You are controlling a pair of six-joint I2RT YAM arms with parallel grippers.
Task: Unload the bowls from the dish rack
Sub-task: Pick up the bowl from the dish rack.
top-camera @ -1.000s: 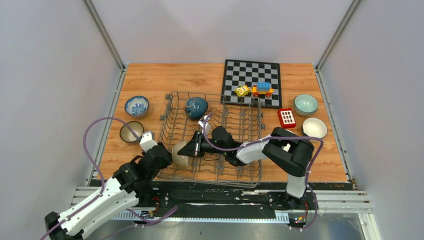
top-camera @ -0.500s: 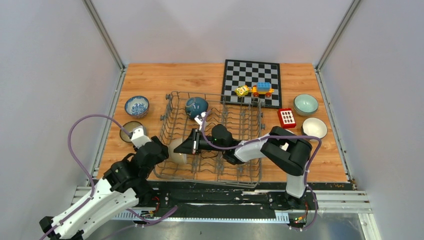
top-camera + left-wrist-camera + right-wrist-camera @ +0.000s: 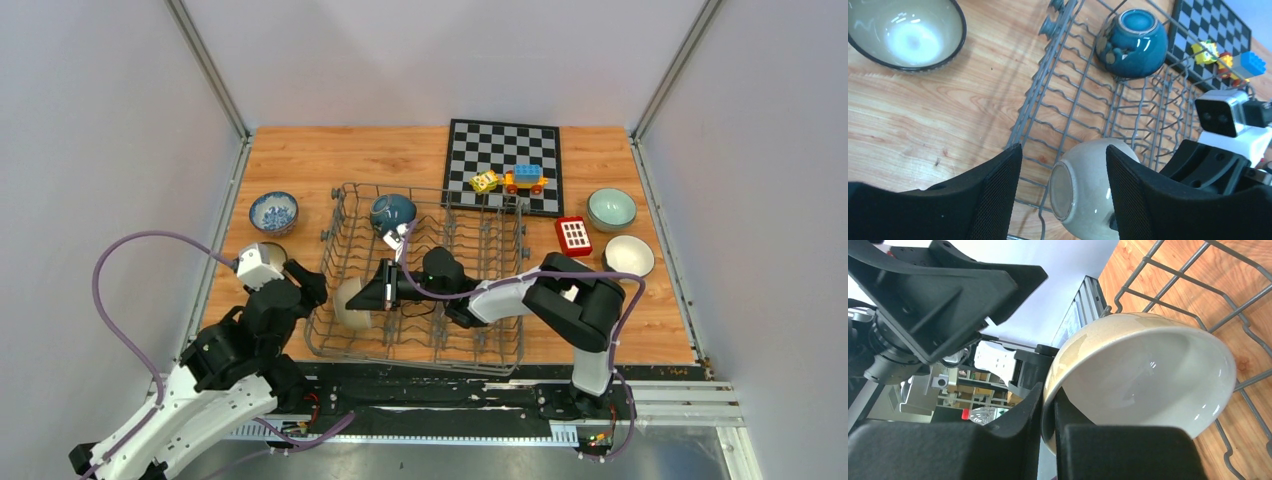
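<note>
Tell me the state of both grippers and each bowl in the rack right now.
beige bowl: on its side, near-left corner of the dish rack, rim gripped.
teal bowl: foot up, far-left part of the dish rack.
left gripper: fingers open, holding nothing.
right gripper: fingers shut on beige bowl.

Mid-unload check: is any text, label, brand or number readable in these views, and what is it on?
No readable text in any view.
Red block: a grid of white squares, no letters.
Yellow block: some print, too small to read.
Chessboard: plain squares, no letters or numbers visible.
Beige bowl: no stamp visible on its foot or inside.
</note>
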